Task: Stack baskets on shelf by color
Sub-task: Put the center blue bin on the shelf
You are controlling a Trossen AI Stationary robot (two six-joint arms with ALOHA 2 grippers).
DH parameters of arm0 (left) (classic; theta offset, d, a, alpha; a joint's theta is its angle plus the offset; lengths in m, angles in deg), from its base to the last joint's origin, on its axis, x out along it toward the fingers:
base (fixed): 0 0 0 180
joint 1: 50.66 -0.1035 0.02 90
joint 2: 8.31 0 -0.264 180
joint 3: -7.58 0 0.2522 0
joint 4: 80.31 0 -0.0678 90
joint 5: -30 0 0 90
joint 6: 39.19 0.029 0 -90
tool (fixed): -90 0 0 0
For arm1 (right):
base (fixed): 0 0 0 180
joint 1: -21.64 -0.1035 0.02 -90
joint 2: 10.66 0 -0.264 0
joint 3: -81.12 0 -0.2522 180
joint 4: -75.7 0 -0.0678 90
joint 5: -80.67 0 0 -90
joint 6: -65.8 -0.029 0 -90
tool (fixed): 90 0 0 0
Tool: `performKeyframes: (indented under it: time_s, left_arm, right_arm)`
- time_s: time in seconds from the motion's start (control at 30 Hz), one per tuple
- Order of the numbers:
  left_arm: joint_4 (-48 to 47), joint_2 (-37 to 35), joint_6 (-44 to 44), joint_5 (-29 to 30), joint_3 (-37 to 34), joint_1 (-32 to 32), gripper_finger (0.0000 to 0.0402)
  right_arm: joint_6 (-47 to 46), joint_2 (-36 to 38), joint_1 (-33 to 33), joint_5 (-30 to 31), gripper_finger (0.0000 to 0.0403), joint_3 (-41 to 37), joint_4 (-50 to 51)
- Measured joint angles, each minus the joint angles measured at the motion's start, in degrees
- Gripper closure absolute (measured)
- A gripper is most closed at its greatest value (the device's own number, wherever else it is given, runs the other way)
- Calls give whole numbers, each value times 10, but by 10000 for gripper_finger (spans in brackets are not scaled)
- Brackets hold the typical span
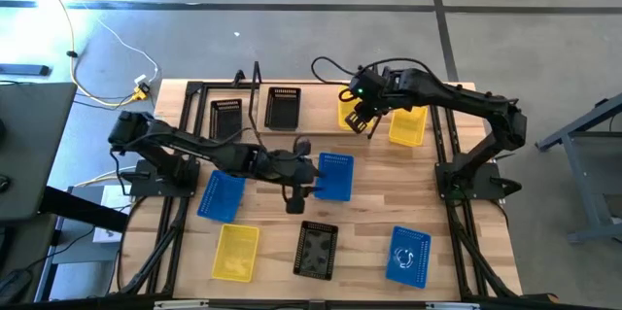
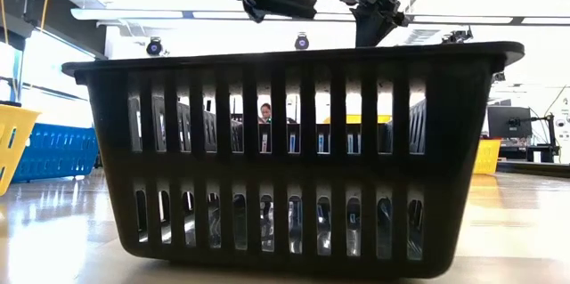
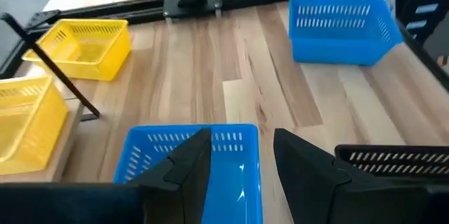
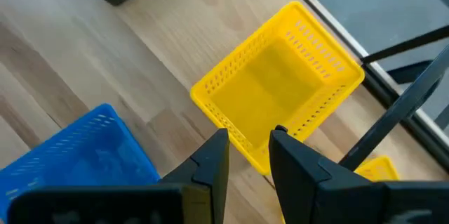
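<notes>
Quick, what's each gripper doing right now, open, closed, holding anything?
Left gripper: open above a blue basket, holding nothing.
Right gripper: open above a yellow basket, holding nothing.

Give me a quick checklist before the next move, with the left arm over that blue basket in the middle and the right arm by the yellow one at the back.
1. Left gripper open: ok, its fingers stand apart.
2. Left gripper lined up with the middle blue basket: ok, one wall lines up with the gap between the fingers.
3. Left gripper gripping that basket: not ok, no contact shows.
4. Right gripper over the rim of the yellow basket: ok.
5. Right gripper holding the yellow basket: no.
6. Baskets stacked by color: not ok, one black basket is on the shelf, another on the table left of it.
</notes>
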Motion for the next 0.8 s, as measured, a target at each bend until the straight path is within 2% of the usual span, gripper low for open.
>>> performKeyframes:
  time_s: [0.5,0.8]
  left_arm:
    - [4,108,2,-38,0,1,257]
    - [7,151,24,-32,0,1,257]
  right_arm:
    - [-44,1,0,-1,313,0,2]
    - [-46,1,0,-1,313,0,2]
